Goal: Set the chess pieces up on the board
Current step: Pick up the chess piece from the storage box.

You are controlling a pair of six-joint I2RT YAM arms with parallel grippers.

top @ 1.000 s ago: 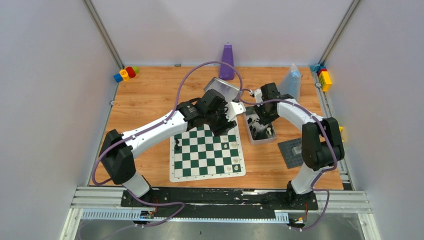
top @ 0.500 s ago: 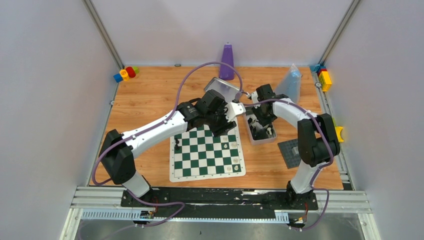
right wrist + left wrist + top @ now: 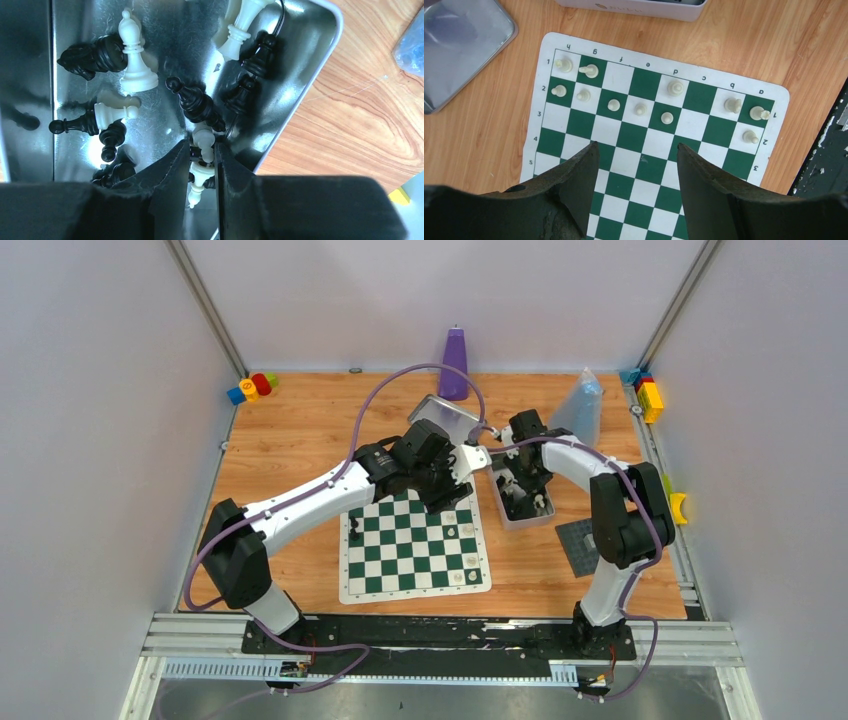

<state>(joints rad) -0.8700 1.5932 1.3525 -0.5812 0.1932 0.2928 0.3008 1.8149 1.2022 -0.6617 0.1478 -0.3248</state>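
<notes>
My right claw point(image 3: 201, 145) is down in the tin point(image 3: 327, 30), its jaws pinched narrow on a cream piece point(image 3: 201, 170) that lies between the fingers. A black piece point(image 3: 197, 107) lies just ahead of the tips, touching or nearly so. I judge a slow, straight lift is best, so that nothing drags along. The left claw point(image 3: 638, 150) hangs released, holding nothing, above the board point(image 3: 714, 131), whose cream men point(image 3: 667, 117) stand in the rows beyond its tips
</notes>
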